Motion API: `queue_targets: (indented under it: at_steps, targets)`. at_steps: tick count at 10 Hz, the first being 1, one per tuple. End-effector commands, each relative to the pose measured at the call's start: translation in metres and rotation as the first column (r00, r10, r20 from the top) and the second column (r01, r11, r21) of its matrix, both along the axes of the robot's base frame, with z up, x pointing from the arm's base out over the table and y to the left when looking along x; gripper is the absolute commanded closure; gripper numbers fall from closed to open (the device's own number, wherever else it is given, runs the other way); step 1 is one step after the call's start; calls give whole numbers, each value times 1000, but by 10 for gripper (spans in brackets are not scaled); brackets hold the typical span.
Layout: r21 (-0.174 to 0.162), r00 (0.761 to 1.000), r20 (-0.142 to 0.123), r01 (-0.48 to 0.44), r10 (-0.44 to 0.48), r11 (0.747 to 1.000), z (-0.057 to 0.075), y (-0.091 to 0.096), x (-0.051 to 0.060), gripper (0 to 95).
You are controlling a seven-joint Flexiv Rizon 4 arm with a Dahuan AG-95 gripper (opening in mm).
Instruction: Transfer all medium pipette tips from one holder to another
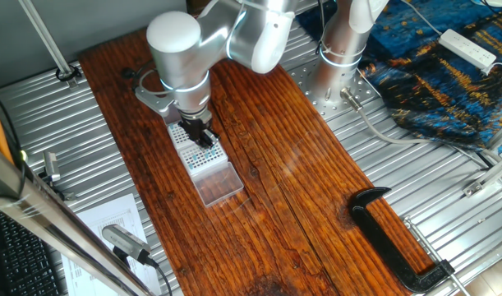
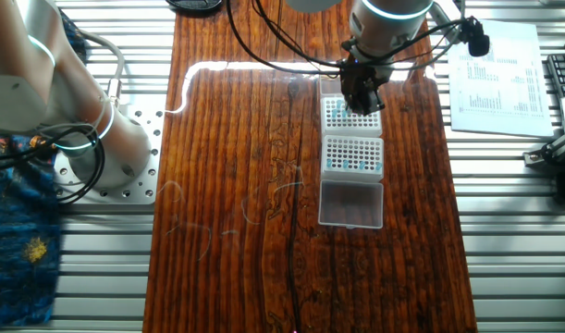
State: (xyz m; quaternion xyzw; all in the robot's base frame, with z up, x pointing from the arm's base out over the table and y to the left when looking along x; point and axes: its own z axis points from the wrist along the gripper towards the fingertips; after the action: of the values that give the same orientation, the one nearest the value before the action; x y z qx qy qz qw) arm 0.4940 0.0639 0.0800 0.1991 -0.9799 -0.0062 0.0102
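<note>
Two white tip holders stand end to end on the wooden board. The far holder point(image 2: 342, 115) point(image 1: 181, 136) lies partly under my gripper point(image 2: 361, 100) point(image 1: 204, 136), whose dark fingers hang just above its grid. The near holder point(image 2: 353, 155) point(image 1: 208, 156) shows the medium pipette tips point(image 2: 342, 165) as small teal dots across its grid. A few teal dots point(image 2: 335, 111) also show in the far holder. The fingertips are dark and close together. Whether they hold a tip is too small to tell.
A clear plastic lid point(image 2: 350, 203) point(image 1: 218, 184) lies just past the near holder. A black clamp point(image 1: 394, 238) sits on the board's corner. The arm's base point(image 2: 97, 148) stands beside the board, and printed papers point(image 2: 499, 79) lie on the metal table.
</note>
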Motion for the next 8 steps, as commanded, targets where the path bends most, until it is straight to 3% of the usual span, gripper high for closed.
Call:
queue_targets:
  at_steps: [1, 2, 3, 5, 8]
  targets:
    - [3, 1000, 2, -3, 3, 1000, -1, 0, 0, 950]
    - [8, 1000, 2, -8, 8, 1000, 1, -1, 0, 950]
    - [9, 1000, 2, -10, 10, 1000, 2, -1, 0, 760]
    - [6, 1000, -3, -18, 18, 1000, 9, -1, 0, 760]
    - [-3, 1000, -10, -15, 15, 1000, 7, -1, 0, 760]
